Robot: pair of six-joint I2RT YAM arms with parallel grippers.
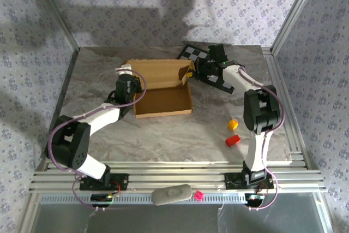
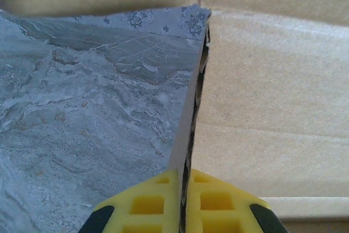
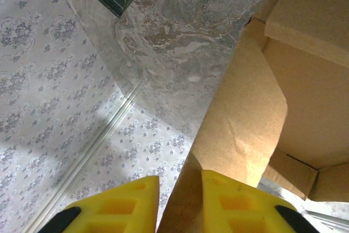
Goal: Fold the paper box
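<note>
The paper box point(image 1: 162, 101) is brown cardboard, half formed in the middle of the table, with low walls and a lid flap standing at the back. My left gripper point(image 1: 131, 84) is at the left edge of its lid. In the left wrist view that gripper point(image 2: 185, 192) is shut on the lid's thin edge point(image 2: 191, 118), and the lid's panel point(image 2: 272, 107) lies to the right. At the back right corner, my right gripper point(image 1: 192, 73) is open a little point(image 3: 180, 200). A side flap point(image 3: 240, 124) runs between its fingers, resting on the right finger with a gap on the left.
A black-and-white checkered board point(image 1: 195, 53) lies behind the box, under the right arm. A yellow block point(image 1: 233, 124) and a red block point(image 1: 233, 140) sit at the right front. A grey object point(image 1: 172, 195) and a pink piece point(image 1: 199, 195) rest on the front rails.
</note>
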